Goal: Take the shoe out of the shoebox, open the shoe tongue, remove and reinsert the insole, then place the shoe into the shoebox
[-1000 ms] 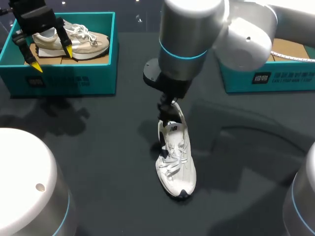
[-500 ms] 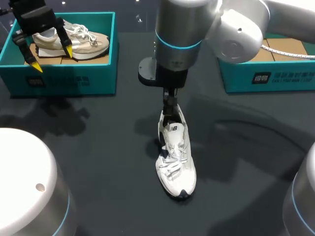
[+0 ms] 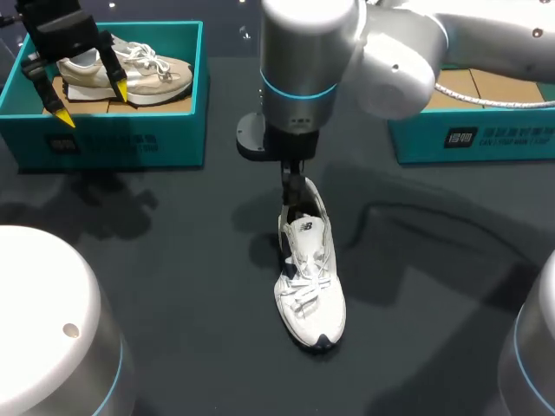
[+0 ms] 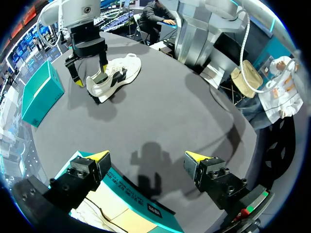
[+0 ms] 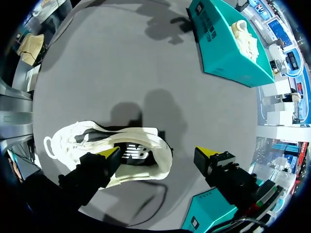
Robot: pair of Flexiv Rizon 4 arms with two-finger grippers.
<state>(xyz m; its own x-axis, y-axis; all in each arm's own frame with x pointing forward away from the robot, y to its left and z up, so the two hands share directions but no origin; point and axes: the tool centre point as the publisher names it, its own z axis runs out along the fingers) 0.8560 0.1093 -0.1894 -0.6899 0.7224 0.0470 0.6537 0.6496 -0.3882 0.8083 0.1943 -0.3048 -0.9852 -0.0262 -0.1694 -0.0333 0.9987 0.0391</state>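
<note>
Sliding toward the counter's [image 3: 173,260] left side over the last second, the right arm [image 3: 299,61] has carried the right jaws along above the heel of the white shoe [image 3: 310,286], while the shoe and the left jaws have kept their places. At present the right jaws stand wide and grip nothing: one yellow tip [image 5: 111,154] sits over the rim of the shoe's opening, and the other hangs over bare counter just past the heel. The white shoe rests on its sole in the middle of the counter, well apart from both boxes, toe toward the robot. It has loose white laces, a small dark patch at the toe and a dark lining showing in the opening. Farther out, the left jaws are also spread wide, empty, above the near wall of the left shoebox [image 3: 113,143], a teal box with a beige shoe [image 3: 152,74] inside. Opposite it sits the right shoebox [image 3: 486,139], teal too, lined with cardboard.
</note>
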